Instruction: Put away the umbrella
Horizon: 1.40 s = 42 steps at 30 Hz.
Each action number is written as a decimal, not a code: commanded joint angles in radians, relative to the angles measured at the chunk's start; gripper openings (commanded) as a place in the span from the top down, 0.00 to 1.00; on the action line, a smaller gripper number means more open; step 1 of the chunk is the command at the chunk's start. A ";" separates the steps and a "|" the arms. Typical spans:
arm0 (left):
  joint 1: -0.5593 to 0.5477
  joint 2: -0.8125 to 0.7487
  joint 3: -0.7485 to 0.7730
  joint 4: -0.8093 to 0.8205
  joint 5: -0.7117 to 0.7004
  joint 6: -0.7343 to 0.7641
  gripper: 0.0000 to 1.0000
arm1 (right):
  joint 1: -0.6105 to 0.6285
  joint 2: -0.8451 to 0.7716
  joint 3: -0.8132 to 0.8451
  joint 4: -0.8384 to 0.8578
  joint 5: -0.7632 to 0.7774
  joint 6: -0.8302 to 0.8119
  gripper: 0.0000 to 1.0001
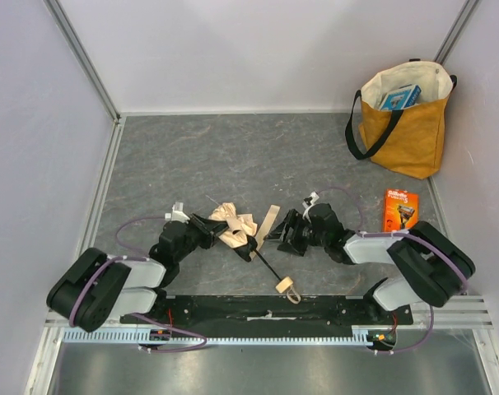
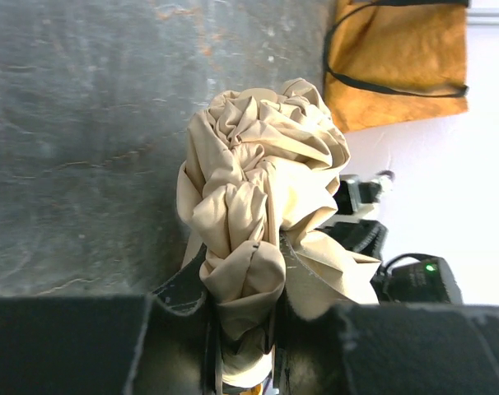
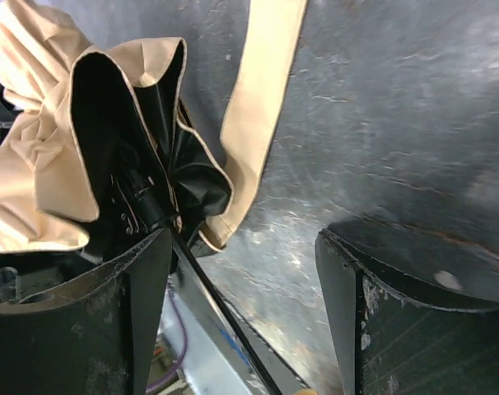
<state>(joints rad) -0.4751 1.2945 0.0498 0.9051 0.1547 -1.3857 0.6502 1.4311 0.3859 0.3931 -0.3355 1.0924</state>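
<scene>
The umbrella [image 1: 235,224] lies on the grey table between my arms, its cream fabric crumpled, its thin black shaft [image 1: 268,266] running to the wooden knob handle [image 1: 287,287] near the front edge. My left gripper [image 1: 219,227] is shut on the bunched fabric [image 2: 249,206], which fills the left wrist view. My right gripper [image 1: 276,234] is open and empty, just right of the umbrella's strap [image 1: 269,219]. In the right wrist view the fabric [image 3: 35,181] lies at the left jaw, with the shaft and the strap's end showing between the jaws.
A mustard-yellow tote bag [image 1: 404,123] with black straps stands at the back right, a blue box inside it; it also shows in the left wrist view [image 2: 398,58]. An orange razor pack [image 1: 400,209] lies just beyond my right arm. White walls enclose the table.
</scene>
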 commanded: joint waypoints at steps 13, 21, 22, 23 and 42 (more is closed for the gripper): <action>0.001 -0.386 -0.100 -0.166 0.023 0.039 0.98 | 0.086 0.302 0.050 0.334 0.050 0.302 0.30; 0.001 -0.443 -0.113 -0.164 0.037 0.008 0.98 | 0.086 0.357 0.128 0.297 0.110 0.265 0.41; 0.001 -0.449 -0.113 -0.166 0.042 0.004 0.98 | 0.086 0.370 0.139 0.293 0.116 0.256 0.45; 0.000 -0.458 -0.116 -0.170 0.043 0.002 0.98 | 0.085 0.380 0.151 0.291 0.122 0.244 0.51; 0.003 -0.259 -0.064 0.043 0.058 0.002 0.98 | 0.014 0.621 0.430 0.597 -0.022 0.057 1.00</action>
<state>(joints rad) -0.4725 0.9661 0.0425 0.7006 0.1604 -1.3666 0.6720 2.0155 0.7654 0.8375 -0.3195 1.1671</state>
